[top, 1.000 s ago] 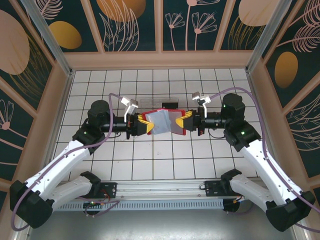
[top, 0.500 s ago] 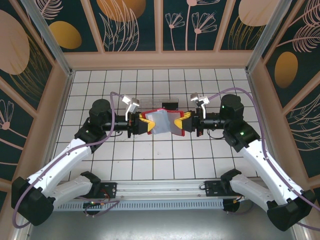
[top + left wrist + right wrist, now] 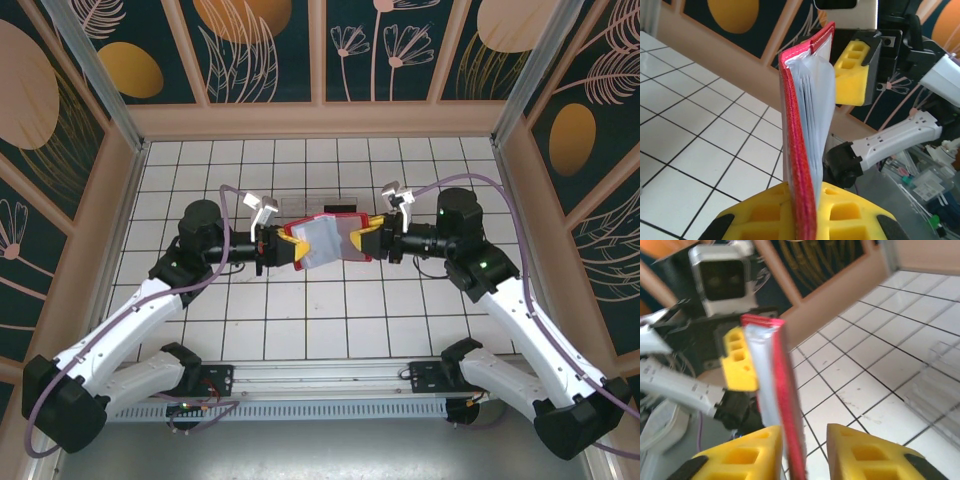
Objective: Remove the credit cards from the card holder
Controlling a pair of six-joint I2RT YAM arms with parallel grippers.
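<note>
The card holder (image 3: 325, 242), a red folding wallet with greyish inner pockets, hangs above the tiles at mid-table between both arms. My left gripper (image 3: 287, 249) is shut on its left end; in the left wrist view the red edge (image 3: 799, 130) stands upright, pinched between the yellow fingers (image 3: 762, 215). My right gripper (image 3: 368, 240) is open at the holder's right end. In the right wrist view the red edge (image 3: 785, 390) lies in the gap, close against the left finger (image 3: 747, 455) and apart from the right one. The credit cards are hidden inside the pockets.
A clear plastic tray (image 3: 318, 204) lies on the white tiles just behind the holder, and shows at the right of the right wrist view (image 3: 940, 390). Wooden walls ring the table. Open tiles stretch in front of the grippers toward the arm bases.
The right gripper's jaws have parted and let go of the holder's right end. The left gripper has closed tighter on the left end. The holder has shifted slightly.
</note>
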